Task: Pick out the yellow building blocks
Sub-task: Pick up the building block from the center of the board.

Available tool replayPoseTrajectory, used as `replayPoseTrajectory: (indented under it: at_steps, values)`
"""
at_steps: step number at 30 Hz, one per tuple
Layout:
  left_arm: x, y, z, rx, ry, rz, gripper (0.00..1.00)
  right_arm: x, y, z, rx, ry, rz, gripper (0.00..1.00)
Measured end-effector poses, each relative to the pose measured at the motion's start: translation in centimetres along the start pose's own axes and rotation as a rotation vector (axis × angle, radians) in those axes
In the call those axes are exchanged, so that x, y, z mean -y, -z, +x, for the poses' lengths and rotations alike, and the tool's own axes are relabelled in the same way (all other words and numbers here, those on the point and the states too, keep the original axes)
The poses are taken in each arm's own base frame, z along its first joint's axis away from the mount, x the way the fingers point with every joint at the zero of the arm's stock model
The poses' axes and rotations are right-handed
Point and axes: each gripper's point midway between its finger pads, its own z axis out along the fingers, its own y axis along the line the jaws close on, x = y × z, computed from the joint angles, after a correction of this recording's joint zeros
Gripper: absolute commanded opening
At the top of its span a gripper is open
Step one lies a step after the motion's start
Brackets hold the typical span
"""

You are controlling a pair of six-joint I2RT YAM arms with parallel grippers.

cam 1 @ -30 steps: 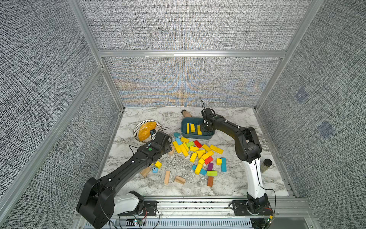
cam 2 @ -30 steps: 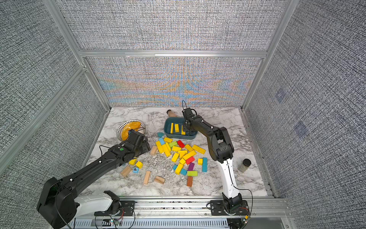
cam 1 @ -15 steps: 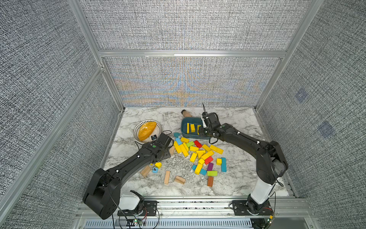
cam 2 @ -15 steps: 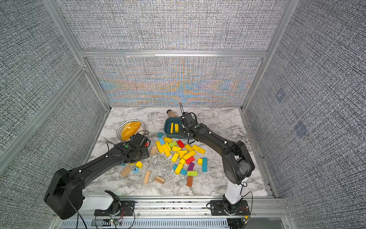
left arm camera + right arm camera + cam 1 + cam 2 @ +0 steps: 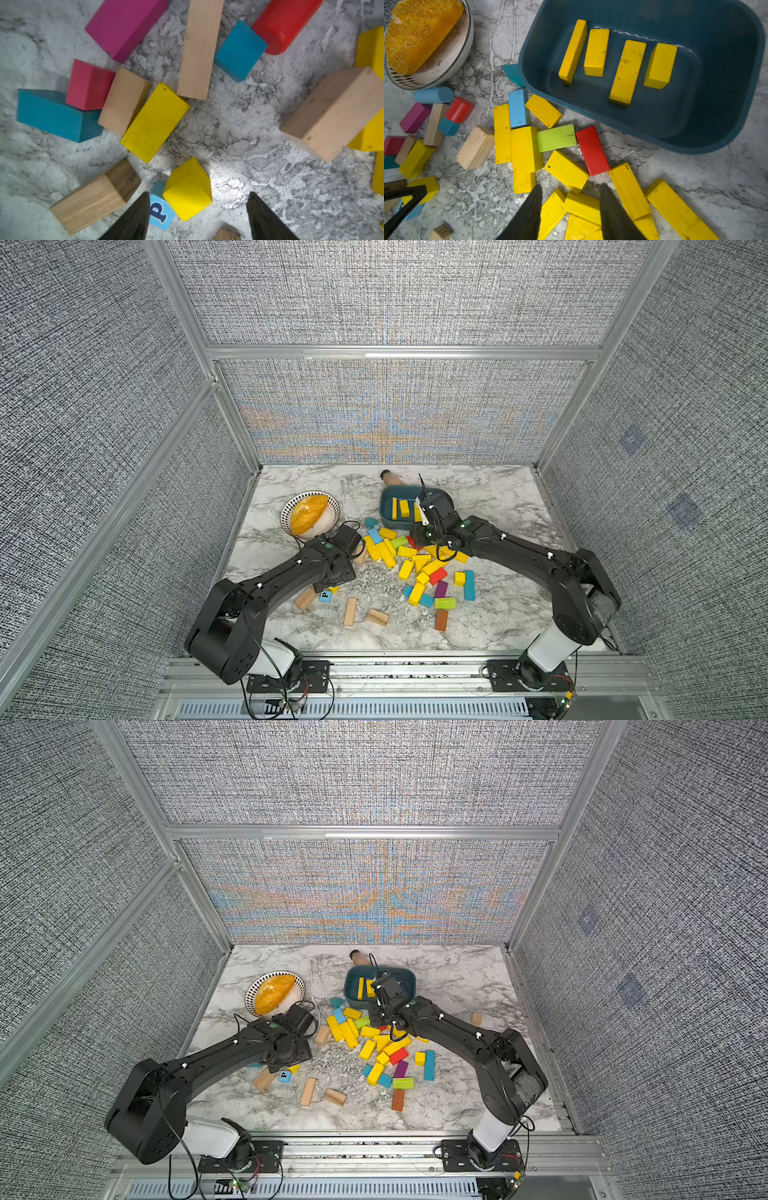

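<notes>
Four yellow building blocks (image 5: 627, 72) are seen lying in the blue tub (image 5: 726, 99); the rest are scattered on the marble table (image 5: 695, 176) just beside it. Over that pile the right gripper (image 5: 570, 188) is held partly open and empty. The left gripper (image 5: 198, 194) is spread wide, with a yellow cube (image 5: 187, 189) seen between its fingers, unclamped

Yellow cube (image 5: 187, 189) lies between parted fingers (image 5: 133, 218), touching a blue letter block (image 5: 160, 212).

A patterned bowl (image 5: 330, 515) holding a seeded bread roll stands near the teal tub (image 5: 386, 494), a brown bottle (image 5: 390, 478) behind it
</notes>
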Motion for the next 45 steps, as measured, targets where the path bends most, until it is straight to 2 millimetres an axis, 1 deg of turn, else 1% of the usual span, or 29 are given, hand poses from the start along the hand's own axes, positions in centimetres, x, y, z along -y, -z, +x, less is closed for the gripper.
replayPoseTrajectory:
  at_steps: [4, 9, 14, 20, 25, 29, 30, 32, 34, 37, 40, 42, 45]
  values:
    - [-0.1, -0.9, 0.8, -0.039, 0.008, -0.017, 0.73, -0.3, 0.5, -0.3, 0.014, 0.000, -0.008, 0.47]
    - [0.3, -1.9, 0.9, -0.051, 0.016, -0.019, 0.69, -0.4, 0.7, -0.2, 0.017, -0.004, -0.010, 0.47]
    - [0.6, -2.5, 0.8, -0.060, 0.012, -0.029, 0.62, -0.3, 0.9, 0.0, 0.019, -0.005, -0.005, 0.47]
    - [1.2, -3.0, 0.5, -0.057, -0.009, -0.024, 0.48, -0.1, 0.9, 0.5, 0.011, -0.010, 0.000, 0.47]
    - [1.8, -3.2, 0.4, -0.061, -0.030, -0.005, 0.28, 0.0, 0.9, 0.6, 0.009, -0.016, 0.004, 0.47]
    - [2.1, -3.0, 0.2, -0.057, -0.044, 0.007, 0.14, 0.0, 0.9, 0.7, 0.015, -0.021, 0.000, 0.47]
    - [2.3, -2.8, 0.1, -0.054, -0.051, 0.017, 0.11, 0.0, 1.0, 0.7, 0.020, -0.022, -0.002, 0.47]
    - [2.7, -2.1, -0.2, -0.043, -0.053, 0.045, 0.08, 0.1, 1.4, 0.8, 0.026, -0.030, -0.008, 0.47]
    - [3.5, -0.9, -0.7, -0.026, -0.069, 0.098, 0.05, 0.0, 1.9, 0.9, 0.044, -0.032, -0.024, 0.47]
    - [5.1, 1.2, -1.4, 0.005, -0.083, 0.204, 0.05, -0.4, 2.8, 1.2, 0.075, -0.027, -0.074, 0.48]
    - [7.0, 3.6, -2.2, 0.037, -0.098, 0.324, 0.04, -1.2, 4.1, 1.5, 0.134, 0.021, -0.164, 0.55]
    - [8.6, 5.3, -2.5, 0.044, -0.104, 0.428, 0.03, -2.1, 5.1, 1.9, 0.197, 0.084, -0.243, 0.58]
    - [11.2, 7.6, -2.5, 0.040, -0.138, 0.591, 0.03, -3.2, 6.1, 3.4, 0.274, 0.219, -0.353, 0.62]
